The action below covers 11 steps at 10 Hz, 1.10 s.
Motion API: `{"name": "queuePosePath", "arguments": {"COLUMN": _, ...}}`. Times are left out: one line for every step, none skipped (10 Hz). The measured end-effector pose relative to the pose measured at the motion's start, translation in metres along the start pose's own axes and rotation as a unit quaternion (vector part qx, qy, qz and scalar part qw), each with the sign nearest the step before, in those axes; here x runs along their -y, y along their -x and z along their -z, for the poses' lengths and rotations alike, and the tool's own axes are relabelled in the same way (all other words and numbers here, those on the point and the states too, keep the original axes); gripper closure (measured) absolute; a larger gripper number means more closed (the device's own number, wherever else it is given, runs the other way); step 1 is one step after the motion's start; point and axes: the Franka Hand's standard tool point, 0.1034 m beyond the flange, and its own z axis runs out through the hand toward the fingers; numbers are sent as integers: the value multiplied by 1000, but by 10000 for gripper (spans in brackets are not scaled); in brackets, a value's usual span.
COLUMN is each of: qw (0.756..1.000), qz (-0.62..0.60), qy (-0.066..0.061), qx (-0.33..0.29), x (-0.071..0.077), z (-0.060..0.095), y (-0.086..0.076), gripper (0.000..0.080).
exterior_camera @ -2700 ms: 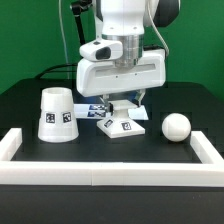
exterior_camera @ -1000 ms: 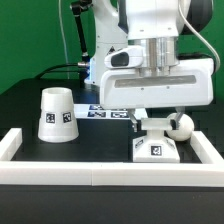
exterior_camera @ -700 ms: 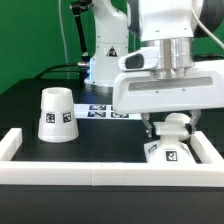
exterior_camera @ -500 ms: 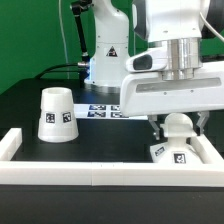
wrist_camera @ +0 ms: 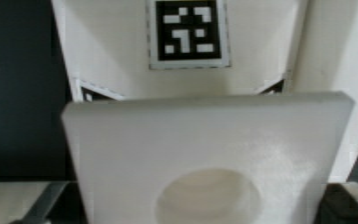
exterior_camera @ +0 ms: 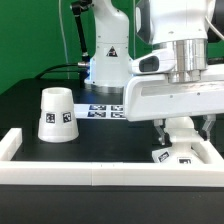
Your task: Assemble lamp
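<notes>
My gripper point(exterior_camera: 182, 143) is shut on the lamp base point(exterior_camera: 180, 157), a white piece with a square top on a neck above a wide sloping foot, with a marker on its front face. It holds the base low at the front right corner, close to the white border rail point(exterior_camera: 100, 172). The white ball-headed bulb point(exterior_camera: 183, 127) lies right behind the base, partly hidden between my fingers. The tapered white shade point(exterior_camera: 55, 113) stands on the exterior view's left. In the wrist view the base point(wrist_camera: 211, 150) fills the picture, with a round socket point(wrist_camera: 211, 198) and a marker point(wrist_camera: 194, 35).
The marker board point(exterior_camera: 103, 111) lies flat on the black table behind the middle. The border rail runs along the front edge and up both sides point(exterior_camera: 211, 150). The arm's base point(exterior_camera: 105, 60) stands at the back.
My gripper has carried the base from the middle of the table to the exterior view's right and forward, into the front right corner next to the bulb. The shade has not moved.
</notes>
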Motion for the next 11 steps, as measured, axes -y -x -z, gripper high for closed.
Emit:
{"name": "queuePosePath", "arguments": {"qw": 1000, "qz": 1, "qy": 0, "qx": -1, "x": -1, "z": 0, "y": -2, "gripper": 265}}
{"name": "queuePosePath", "arguments": {"qw": 1000, "qz": 1, "qy": 0, "qx": -1, "x": -1, "z": 0, "y": -2, "gripper": 265}}
{"name": "queuePosePath", "arguments": {"qw": 1000, "qz": 1, "qy": 0, "qx": 0, "x": -1, "z": 0, "y": -1, "gripper": 265}}
{"name": "queuePosePath", "arguments": {"qw": 1000, "qz": 1, "qy": 0, "qx": 0, "x": -1, "z": 0, "y": -1, "gripper": 265}}
{"name": "queuePosePath", "arguments": {"qw": 1000, "qz": 1, "qy": 0, "qx": 0, "x": 0, "z": 0, "y": -1, "gripper": 136}}
{"name": "queuePosePath", "arguments": {"qw": 1000, "qz": 1, "qy": 0, "qx": 0, "x": -1, "z": 0, "y": -1, "gripper": 111}}
{"name": "queuePosePath", "arguments": {"qw": 1000, "qz": -13, "qy": 0, "qx": 0, "x": 0, "z": 8, "y": 4, "gripper": 111}}
{"name": "queuePosePath", "arguments": {"qw": 1000, "qz": -25, "qy": 1, "qx": 3, "x": 2, "z": 19, "y": 15, "gripper": 102}}
{"name": "queuePosePath", "arguments": {"qw": 999, "qz": -31, "qy": 1, "qx": 8, "x": 8, "z": 26, "y": 27, "gripper": 102}}
{"name": "queuePosePath", "arguments": {"qw": 1000, "qz": -29, "qy": 1, "qx": 11, "x": 14, "z": 32, "y": 36, "gripper": 101}}
{"name": "queuePosePath", "arguments": {"qw": 999, "qz": -30, "qy": 1, "qx": 15, "x": 18, "z": 38, "y": 46, "gripper": 101}}
